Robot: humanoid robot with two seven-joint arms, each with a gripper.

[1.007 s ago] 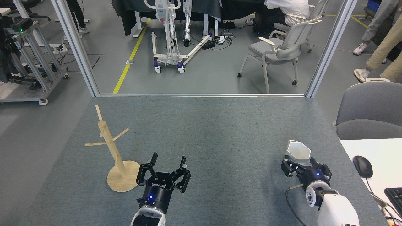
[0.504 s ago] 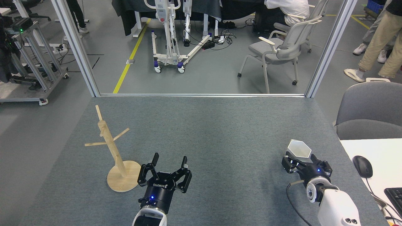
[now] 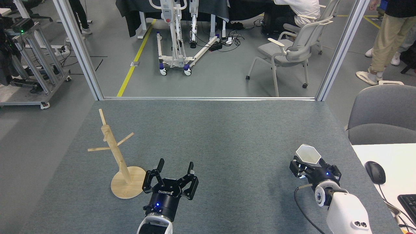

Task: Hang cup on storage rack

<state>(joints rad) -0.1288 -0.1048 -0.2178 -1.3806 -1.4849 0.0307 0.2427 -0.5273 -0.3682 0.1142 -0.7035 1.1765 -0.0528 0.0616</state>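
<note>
Grey felt covers the bench (image 3: 227, 130), and beyond its far edge lie a workshop floor, a wheeled frame (image 3: 177, 42) and an office chair (image 3: 289, 48). At the right, the right gripper (image 3: 307, 165) is clenched on the cup (image 3: 307, 154), gripping it low on the body with the hexagonal rim facing up; whether the cup touches the bench cannot be told. The rack (image 3: 113, 152) stands well apart at the left, its round base on the felt, its pegs bare. Just beside that base, the left gripper (image 3: 174, 169) hangs with its fingers spread, grasping nothing. A mouse (image 3: 375, 172) sits on a white desk (image 3: 396, 156) at the right edge.
</note>
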